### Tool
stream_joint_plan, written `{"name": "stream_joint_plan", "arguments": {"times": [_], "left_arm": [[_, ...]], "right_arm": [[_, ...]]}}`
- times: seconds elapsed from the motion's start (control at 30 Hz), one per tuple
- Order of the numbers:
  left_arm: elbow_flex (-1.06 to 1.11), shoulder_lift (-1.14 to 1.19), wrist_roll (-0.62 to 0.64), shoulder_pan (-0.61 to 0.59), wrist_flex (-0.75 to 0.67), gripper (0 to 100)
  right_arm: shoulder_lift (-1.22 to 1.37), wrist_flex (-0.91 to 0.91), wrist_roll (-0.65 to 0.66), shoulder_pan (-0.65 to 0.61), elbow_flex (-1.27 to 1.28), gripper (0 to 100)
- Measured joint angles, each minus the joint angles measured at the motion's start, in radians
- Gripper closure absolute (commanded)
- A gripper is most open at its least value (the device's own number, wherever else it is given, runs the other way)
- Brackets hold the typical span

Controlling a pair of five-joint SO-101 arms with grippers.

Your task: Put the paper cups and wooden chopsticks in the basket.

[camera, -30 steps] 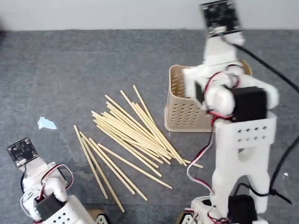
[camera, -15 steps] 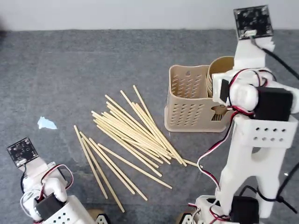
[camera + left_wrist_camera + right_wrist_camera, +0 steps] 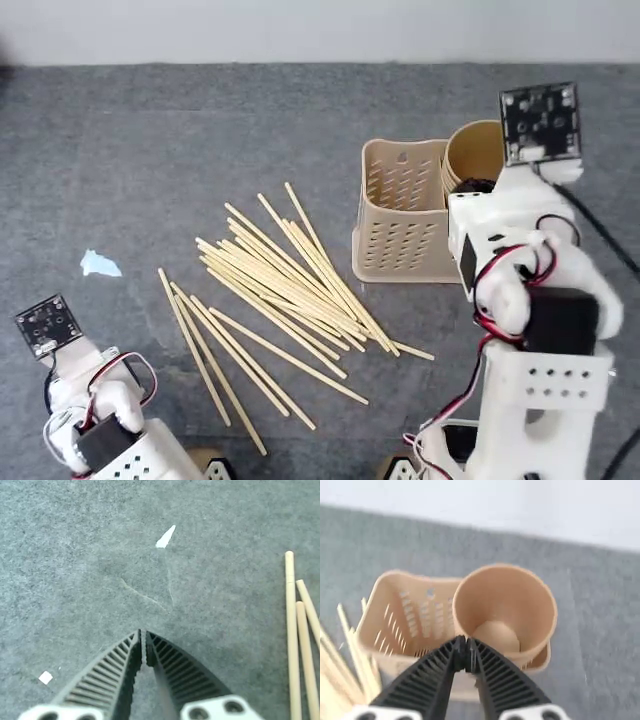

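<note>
Now | I see the cup (image 3: pixel 475 152) standing inside the basket (image 3: pixel 400 235), at the end by my right arm | chopsticks (image 3: pixel 290 285) lie loose on the surface (image 3: pixel 150 150) just beside the basket | right claw (image 3: pixel 464 642) clenched on nothing, over the cup | left claw (image 3: pixel 142 637) clenched, empty, above the surface near a paper scrap (image 3: pixel 166 536)

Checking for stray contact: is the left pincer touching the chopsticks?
Apart. The left wrist view shows the left pincer shut over grey carpet, with bare carpet between it and the chopsticks.
</note>
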Motion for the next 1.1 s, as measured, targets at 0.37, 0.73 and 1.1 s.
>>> {"name": "stream_joint_plan", "arguments": {"times": [0.37, 0.73, 1.1], "left_arm": [[0.008, 0.0, 0.0, 0.002, 0.0, 99], [0.008, 0.0, 0.0, 0.002, -0.002, 99], [0.008, 0.0, 0.0, 0.002, -0.002, 99]], "right_arm": [[-0.035, -0.304, 0.04, 0.084, 0.311, 99.0], [-0.014, -0.161, 0.009, 0.034, 0.14, 99.0], [-0.008, 0.052, -0.08, -0.385, -0.107, 98.7]]}}
